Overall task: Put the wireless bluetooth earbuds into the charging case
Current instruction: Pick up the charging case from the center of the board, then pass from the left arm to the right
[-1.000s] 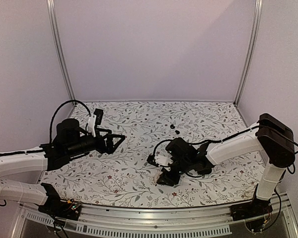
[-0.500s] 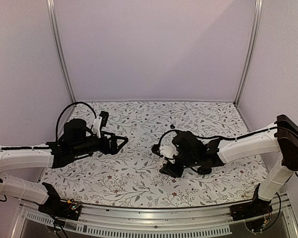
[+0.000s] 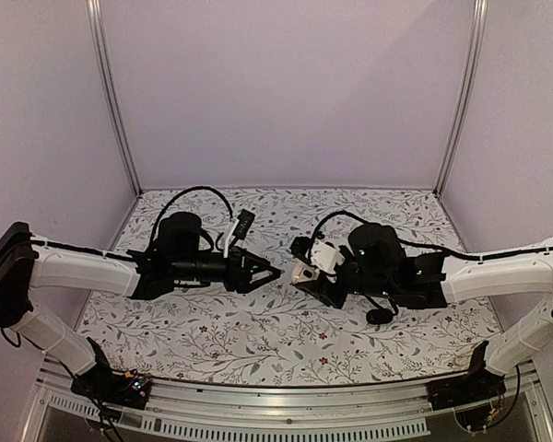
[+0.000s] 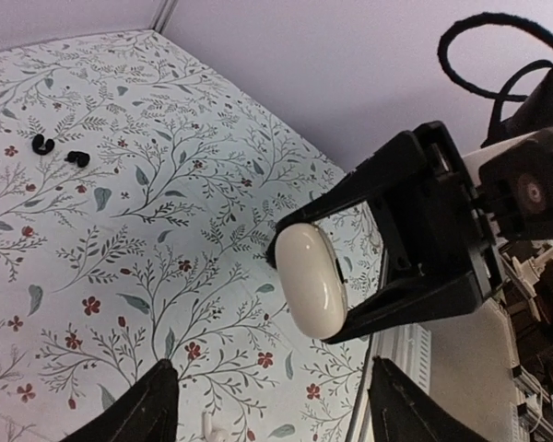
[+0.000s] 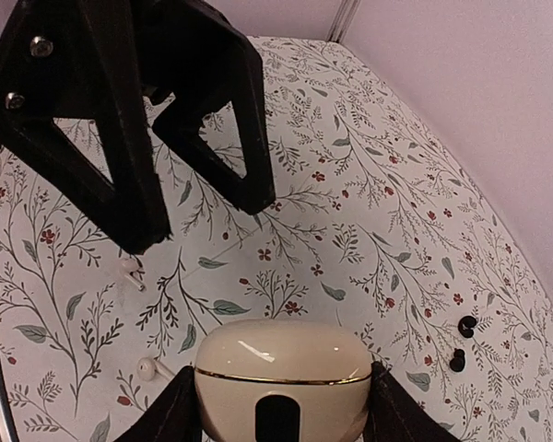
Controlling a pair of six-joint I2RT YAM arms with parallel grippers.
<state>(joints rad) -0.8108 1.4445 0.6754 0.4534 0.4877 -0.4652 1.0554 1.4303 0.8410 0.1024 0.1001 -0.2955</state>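
**Top external view:** The right gripper (image 3: 301, 275) pinches a cream case (image 3: 304, 273) above the middle of the table (image 3: 258, 341). The left gripper (image 3: 271, 273) faces it with its fingers spread, and the two tips are just apart. Every table edge is well away.

**Left wrist view:** The closed oval cream case (image 4: 310, 279) runs upper left to lower right, clamped across the right gripper (image 4: 304, 291). The left gripper (image 4: 273, 365) stands wide. Two black earbuds (image 4: 59, 151) lie on the table, well apart from the case.

**Right wrist view:** The long axis of the cream case (image 5: 281, 354) lies level between the right gripper (image 5: 280, 391) fingers, with its seam horizontal. The earbuds (image 5: 462, 342) lie to the right near the wall. Small white pieces (image 5: 129, 269) lie under the left gripper (image 5: 206, 226).
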